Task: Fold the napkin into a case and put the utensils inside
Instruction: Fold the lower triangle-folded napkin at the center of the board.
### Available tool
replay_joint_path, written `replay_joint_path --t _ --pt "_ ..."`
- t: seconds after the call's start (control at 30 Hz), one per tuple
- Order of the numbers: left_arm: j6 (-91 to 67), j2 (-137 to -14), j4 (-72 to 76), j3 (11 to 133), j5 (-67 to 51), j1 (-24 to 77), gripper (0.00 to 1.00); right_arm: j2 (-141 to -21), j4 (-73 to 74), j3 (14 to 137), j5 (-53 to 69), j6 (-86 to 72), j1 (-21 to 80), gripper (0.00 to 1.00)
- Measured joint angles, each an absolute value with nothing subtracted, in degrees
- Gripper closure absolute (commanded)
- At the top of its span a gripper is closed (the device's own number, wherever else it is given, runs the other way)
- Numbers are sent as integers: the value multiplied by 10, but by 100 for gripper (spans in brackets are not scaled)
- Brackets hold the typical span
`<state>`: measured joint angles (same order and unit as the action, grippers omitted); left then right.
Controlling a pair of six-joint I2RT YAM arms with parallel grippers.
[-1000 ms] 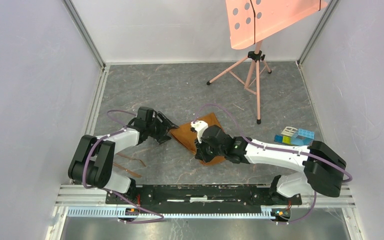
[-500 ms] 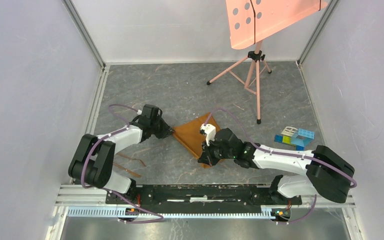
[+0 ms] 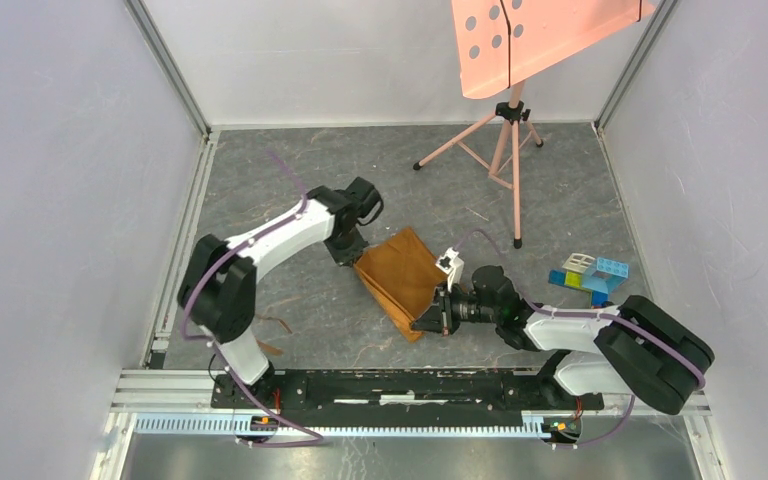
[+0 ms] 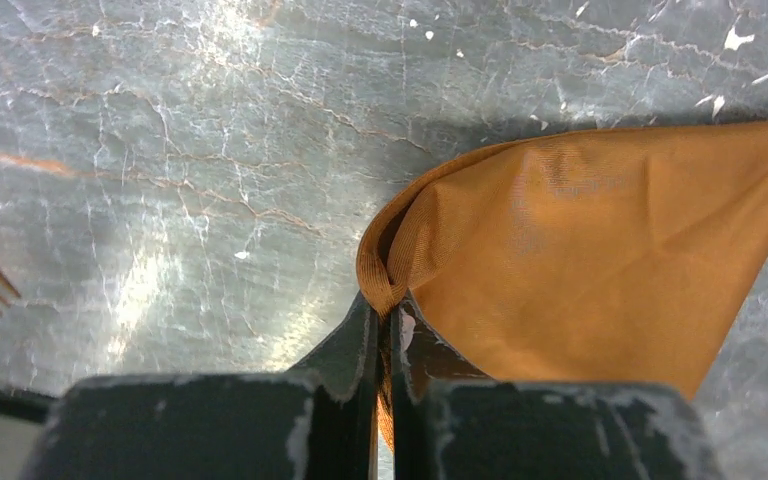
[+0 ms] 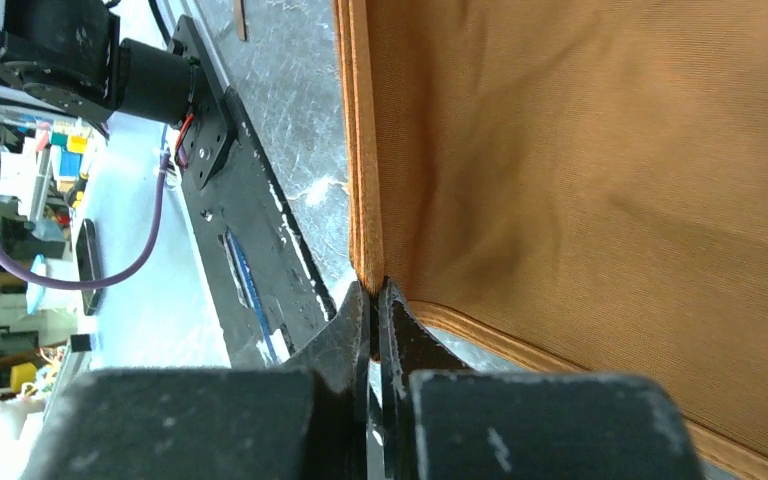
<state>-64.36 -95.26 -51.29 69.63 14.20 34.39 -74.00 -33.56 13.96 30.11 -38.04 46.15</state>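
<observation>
Both left gripper [image 4: 385,322] and right gripper [image 5: 375,297] pinch napkin [image 3: 405,275].

A robotics lab test cell, not a lived-in room
Blank white panel walls [image 3: 50,200] in aluminium framing [image 3: 167,65] box in a grey marbled tabletop [image 3: 360,170]; a white-and-black left arm [image 3: 280,225] and right arm [image 3: 570,325], trailing purple cables, stand on a black mounting rail [image 3: 400,385]; a salmon perforated panel [image 3: 540,40] on a tripod and coloured toy blocks [image 3: 590,272] sit further back; the right wrist view catches a cluttered bench [image 5: 30,160] beyond the rail
</observation>
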Motion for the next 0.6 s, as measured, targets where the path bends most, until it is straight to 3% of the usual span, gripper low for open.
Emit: replay_joint_path --t 0.27,0.6 --pt "-725 -1149 -724 962 211 390 98 -738 -331 126 342 -357 388 100" --pt "-726 -1285 -822 1103 224 405 98 -739 -271 132 324 -281 362 100"
